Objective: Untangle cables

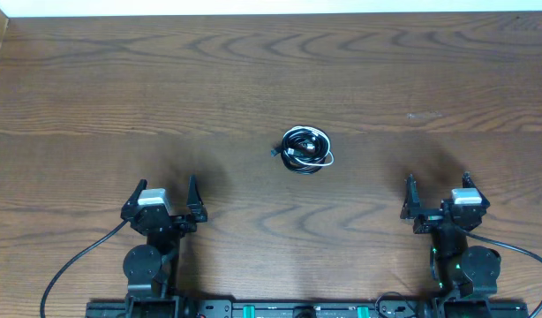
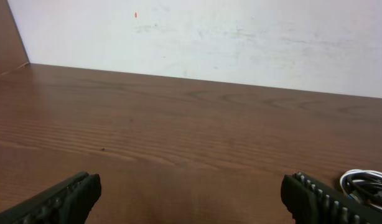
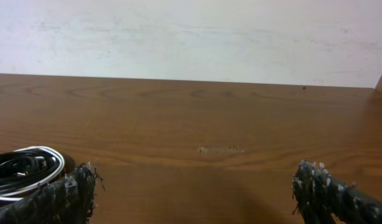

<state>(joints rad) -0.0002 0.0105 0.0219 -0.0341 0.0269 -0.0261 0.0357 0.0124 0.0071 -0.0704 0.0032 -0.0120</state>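
The left gripper (image 1: 166, 187) is held well above the tabletop (image 1: 253, 71), a brown wood surface with long wavy grain. Its jaws are spread wide with nothing between them. In the left wrist view its black fingers (image 2: 61, 201) show ribbed, rubbery inner faces, and only bare wood lies in the gap.

Near the middle of the tabletop, well apart from both arms and a little further from the robot than the grippers, lie the cables (image 1: 306, 150). They are wound into one small round coil of glossy black cord with a thin white strand looping round its outer edge. The coil shows at the lower right edge of the left wrist view (image 2: 368, 185) and at the lower left of the right wrist view (image 3: 26, 167).

The right gripper (image 1: 438, 184) is likewise wide open and empty, its fingers (image 3: 335, 198) rough and frayed-looking at the tips. A pale scuff (image 3: 220, 149) marks the wood ahead of it.
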